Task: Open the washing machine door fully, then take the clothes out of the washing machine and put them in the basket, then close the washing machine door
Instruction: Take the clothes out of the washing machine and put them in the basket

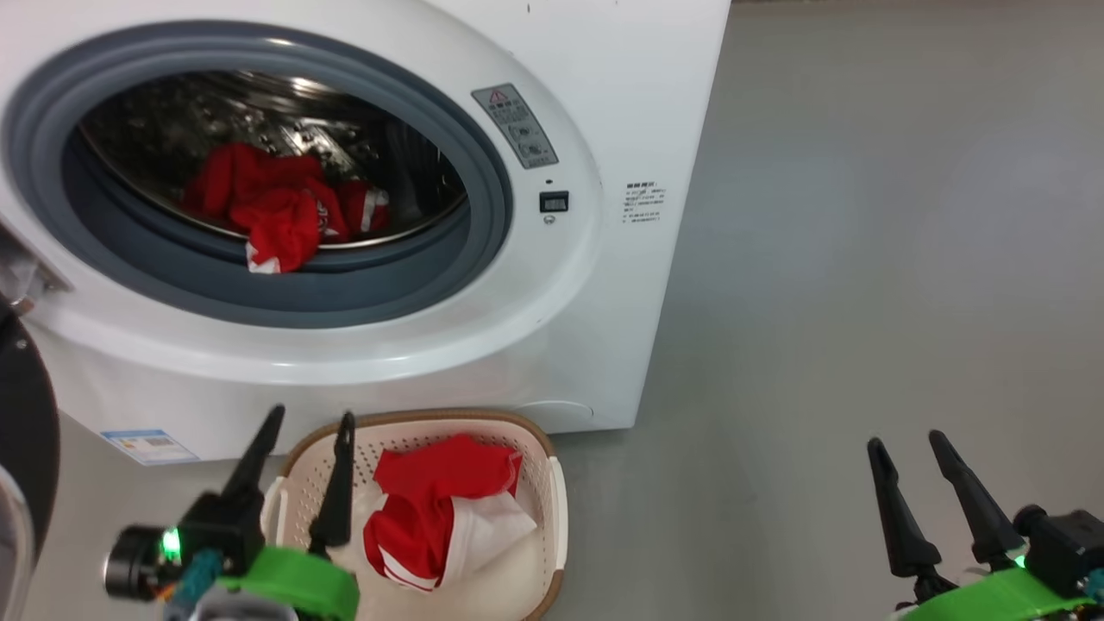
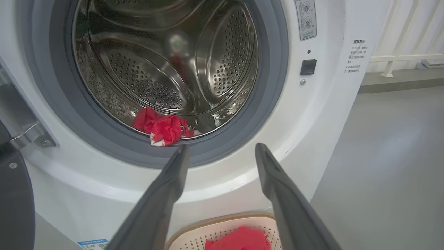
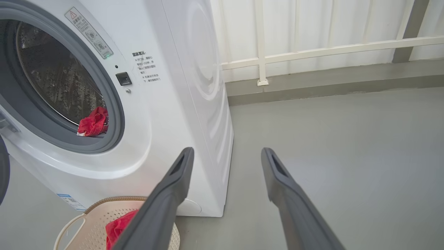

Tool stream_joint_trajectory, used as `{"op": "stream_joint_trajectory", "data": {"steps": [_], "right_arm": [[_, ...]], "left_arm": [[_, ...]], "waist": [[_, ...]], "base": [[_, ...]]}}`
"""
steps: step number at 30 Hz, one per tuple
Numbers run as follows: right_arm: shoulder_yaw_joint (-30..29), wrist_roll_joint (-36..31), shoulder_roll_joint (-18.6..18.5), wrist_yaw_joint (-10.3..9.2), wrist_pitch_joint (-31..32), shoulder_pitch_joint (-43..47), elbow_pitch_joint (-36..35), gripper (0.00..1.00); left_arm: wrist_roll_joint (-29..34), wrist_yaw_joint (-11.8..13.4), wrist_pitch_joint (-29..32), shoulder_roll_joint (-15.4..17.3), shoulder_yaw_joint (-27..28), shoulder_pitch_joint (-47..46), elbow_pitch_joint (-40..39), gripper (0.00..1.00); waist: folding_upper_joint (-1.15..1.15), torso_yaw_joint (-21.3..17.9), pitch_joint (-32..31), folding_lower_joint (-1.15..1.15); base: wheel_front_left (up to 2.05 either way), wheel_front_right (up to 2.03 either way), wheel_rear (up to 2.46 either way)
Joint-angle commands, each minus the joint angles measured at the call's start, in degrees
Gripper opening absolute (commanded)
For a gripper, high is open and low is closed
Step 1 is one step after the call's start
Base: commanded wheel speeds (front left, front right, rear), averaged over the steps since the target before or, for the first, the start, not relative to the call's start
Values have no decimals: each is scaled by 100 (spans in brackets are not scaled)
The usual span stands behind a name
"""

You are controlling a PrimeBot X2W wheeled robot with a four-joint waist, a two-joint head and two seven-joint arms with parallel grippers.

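The white washing machine (image 1: 604, 103) stands at the upper left with its drum exposed. Its door (image 1: 26, 431) hangs swung out at the far left, where a strip of black rim shows. Red clothes (image 1: 276, 211) lie at the drum's front lip, also seen as clothes (image 2: 163, 126) in the left wrist view. The basket (image 1: 448, 416) sits on the floor against the washer and holds a red-and-white garment (image 1: 440, 509). My left gripper (image 1: 310, 416) is open and empty over the basket's left side, pointing at the drum. My right gripper (image 1: 906, 440) is open and empty over bare floor at the right.
Grey floor (image 1: 862, 259) stretches to the right of the washer. A white railing (image 3: 312, 52) and a wall run behind the machine. A small blue label (image 1: 147, 446) sits low on the washer's front.
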Motion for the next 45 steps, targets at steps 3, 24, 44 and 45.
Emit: {"op": "stream_joint_trajectory", "data": {"steps": [3, 24, 44, 45], "right_arm": [[236, 2, -37, 28, -37, -362, -112, 100], [397, 105, 90, 28, -37, -1030, -66, 100], [613, 148, 173, 28, -37, -1271, -62, 100], [619, 148, 169, 28, -37, -1284, -66, 100]], "left_arm": [[133, 159, -52, 179, 200, -757, 348, 100], [916, 967, 294, 899, -99, -3802, 3292, 100], [856, 1141, 1007, 1495, -158, -5571, 5338, 100], [848, 1158, 1053, 1517, -158, -5617, 5384, 100]], "waist": [[0, -199, 399, 0], [0, -727, 1224, 0], [0, -1071, 1611, 0], [0, -1079, 1635, 0]], "base": [[0, 0, 0], [0, 0, 0], [0, 0, 0], [0, 0, 0]]}}
